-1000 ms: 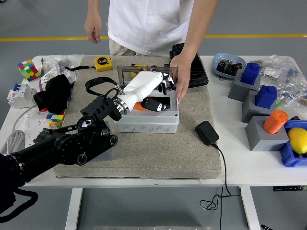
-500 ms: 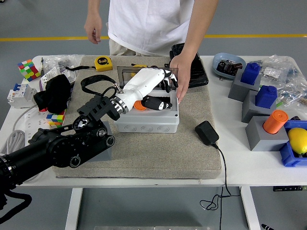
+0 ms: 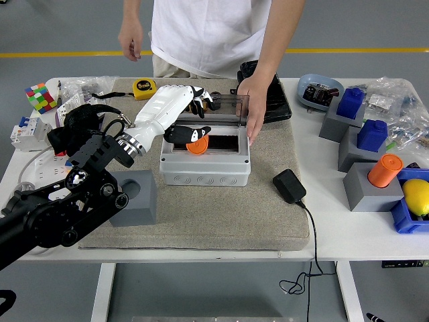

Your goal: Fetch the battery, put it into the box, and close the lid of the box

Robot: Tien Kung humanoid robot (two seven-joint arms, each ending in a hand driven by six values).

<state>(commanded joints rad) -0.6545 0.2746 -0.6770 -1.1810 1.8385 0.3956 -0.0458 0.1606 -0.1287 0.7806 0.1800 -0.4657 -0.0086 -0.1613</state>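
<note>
Battery-placing step in hand: orange disc-shaped battery (image 3: 197,145) lying at left end of grey plastic box (image 3: 205,161), white left hand (image 3: 175,113) above it, fingers (image 3: 201,99) loosely curled, thumb on battery, smoky lid (image 3: 228,98) still raised.

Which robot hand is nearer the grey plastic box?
Left. The left hand is over the grey plastic box's left end, by its clear lid. The right hand is out of view.

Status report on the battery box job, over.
Left hand mostly closed over the box, thumb on the battery. Orange battery inside. Person's hand steadies the box's right side.
</note>
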